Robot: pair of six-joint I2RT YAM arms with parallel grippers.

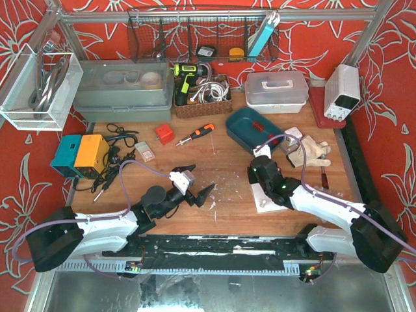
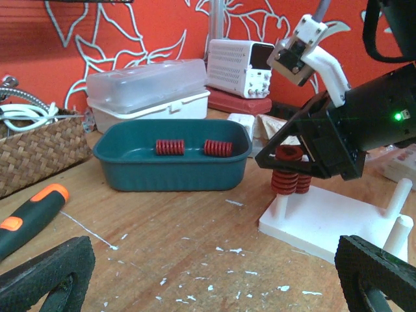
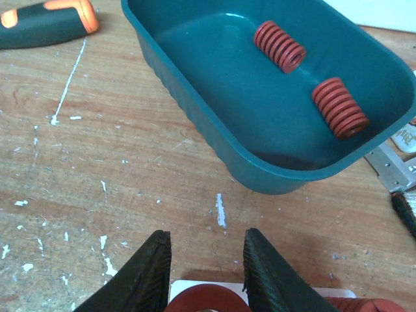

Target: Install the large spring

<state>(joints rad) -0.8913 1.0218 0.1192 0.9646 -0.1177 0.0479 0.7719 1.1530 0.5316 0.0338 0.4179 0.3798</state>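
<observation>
- I am pinching the large red coiled metal spring (image 2: 286, 181) in the right end effector (image 3: 205, 276). Its two black fingers are pressing the coil from either side, so the spring's axis is standing upright.
- I am holding it that way because it has to slide down over a thin white upright peg (image 2: 281, 203). The spring is sitting on that peg now, raised, with bare peg showing beneath it.
- The peg is rising from a flat white plastic base plate (image 2: 325, 227), which is lying on the scuffed wooden tabletop (image 3: 97, 182). The plate looks smooth and rigid, and other pegs such as the free white peg (image 2: 401, 195) are standing at its far end.
- A second bit of red coil is showing just behind the held spring. I cannot tell whether it is seated.
- The left end effector (image 2: 208, 283) is spread wide and empty, hovering low near the plate. I judge that it is waiting clear of the work.
- The teal oblong plastic tray (image 2: 170, 172) is serving as the parts bin. Two more red coil springs are lying on their sides in it, one near the far wall (image 3: 279, 47) and one beside it (image 3: 339, 107).
- The coils look stiff, ribbed and matte. I expect them to need a straight push down rather than a squeeze.
</observation>
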